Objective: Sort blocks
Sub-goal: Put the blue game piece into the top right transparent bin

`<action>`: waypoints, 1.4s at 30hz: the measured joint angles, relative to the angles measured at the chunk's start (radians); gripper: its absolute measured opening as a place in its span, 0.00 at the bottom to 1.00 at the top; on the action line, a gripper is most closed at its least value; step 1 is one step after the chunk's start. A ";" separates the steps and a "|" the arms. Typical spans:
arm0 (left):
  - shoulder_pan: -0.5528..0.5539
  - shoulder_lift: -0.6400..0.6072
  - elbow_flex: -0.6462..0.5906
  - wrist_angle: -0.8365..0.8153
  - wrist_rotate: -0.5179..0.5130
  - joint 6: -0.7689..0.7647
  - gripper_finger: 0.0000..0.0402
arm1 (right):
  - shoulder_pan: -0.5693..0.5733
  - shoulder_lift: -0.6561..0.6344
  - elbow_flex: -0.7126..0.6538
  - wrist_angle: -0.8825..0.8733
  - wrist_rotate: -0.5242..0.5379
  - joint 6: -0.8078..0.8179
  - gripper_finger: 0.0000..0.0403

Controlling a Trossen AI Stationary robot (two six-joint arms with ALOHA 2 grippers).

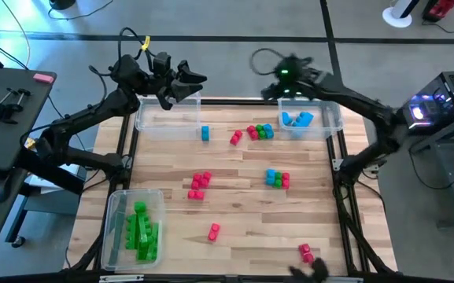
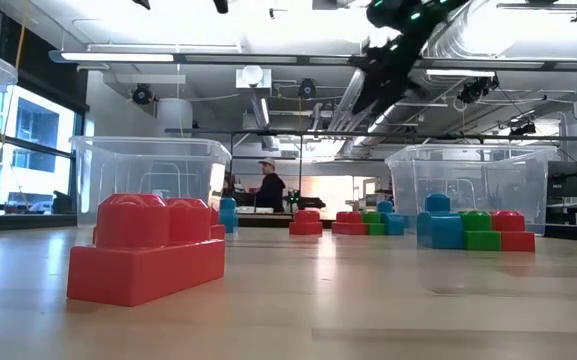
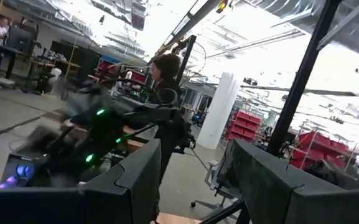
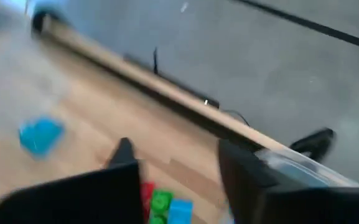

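Fingers nearly closed and empty on the right gripper (image 4: pixel 176 177), lifted over the desk's far edge by the far-right bin (image 1: pixel 313 118), a spot that suits dropping blue pieces in. Left gripper (image 3: pixel 185 180) is parted, holding nothing, raised above the far-left bin (image 1: pixel 167 119), apparently waiting. Now the bins: far-right holds blue blocks (image 1: pixel 297 119), far-left looks empty, and the near-left bin (image 1: pixel 132 228) is packed with green blocks (image 1: pixel 142 232). Loose blocks (image 1: pixel 260 132) are still scattered mid-desk, with reds (image 1: pixel 200 185) nearer and more by the near-right corner, so sorting looks about half done.
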 joint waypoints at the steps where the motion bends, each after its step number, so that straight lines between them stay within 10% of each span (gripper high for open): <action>1: -0.001 0.000 0.000 0.000 0.000 -0.010 0.46 | 0.008 0.044 0.028 -0.023 -0.013 -0.048 0.15; 9: -0.002 0.000 0.000 0.000 -0.009 -0.045 0.46 | 0.074 0.326 0.174 -0.381 0.022 -0.418 0.01; 21: -0.002 0.000 0.000 0.001 -0.063 -0.035 0.46 | 0.199 0.450 0.172 -0.388 0.255 -0.964 0.00; 42: -0.002 0.000 0.000 -0.011 -0.060 -0.032 0.46 | 0.169 0.515 0.170 -0.356 0.277 -0.991 0.00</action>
